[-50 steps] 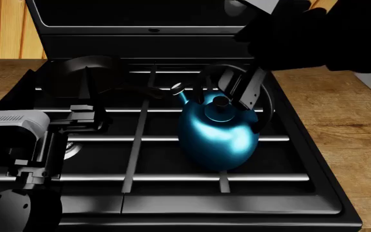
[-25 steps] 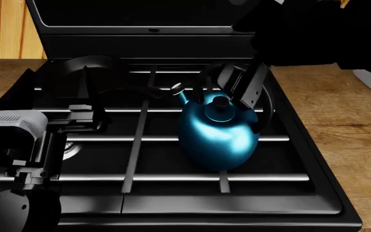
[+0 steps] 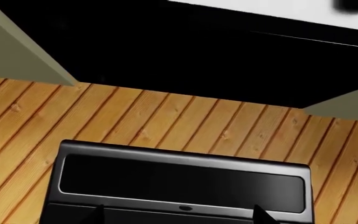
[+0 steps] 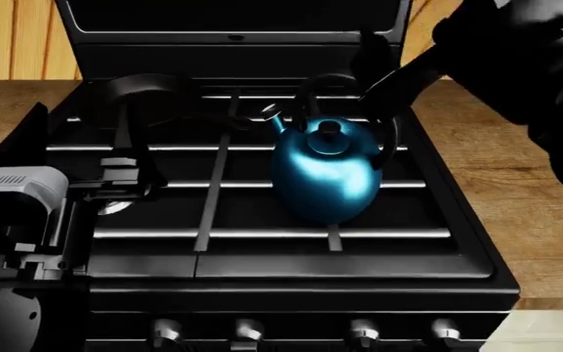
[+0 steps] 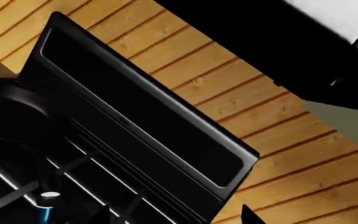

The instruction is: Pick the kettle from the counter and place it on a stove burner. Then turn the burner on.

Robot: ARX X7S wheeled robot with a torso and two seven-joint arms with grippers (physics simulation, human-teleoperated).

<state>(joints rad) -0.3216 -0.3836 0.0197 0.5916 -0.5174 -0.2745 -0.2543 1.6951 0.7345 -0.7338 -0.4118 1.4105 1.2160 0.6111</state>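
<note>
The teal kettle stands upright on the black grate bars over the range's right side, spout toward the left. Its silver spout tip shows in the right wrist view. My right gripper hangs open and empty above and behind the kettle's black hoop handle, clear of it; its fingertips stand wide apart in the right wrist view. My left gripper is open and empty over the range's left side, beside a silvery stove burner. In the left wrist view its fingertips are wide apart.
A black frying pan sits on the back left grate. Several control knobs line the range's front. The wood counter flanks the range on both sides. The range's black back panel rises behind the burners.
My right gripper has lifted up and back off the kettle's handle, leaving the kettle on the grate. The head view has shifted so the front knobs now show.
</note>
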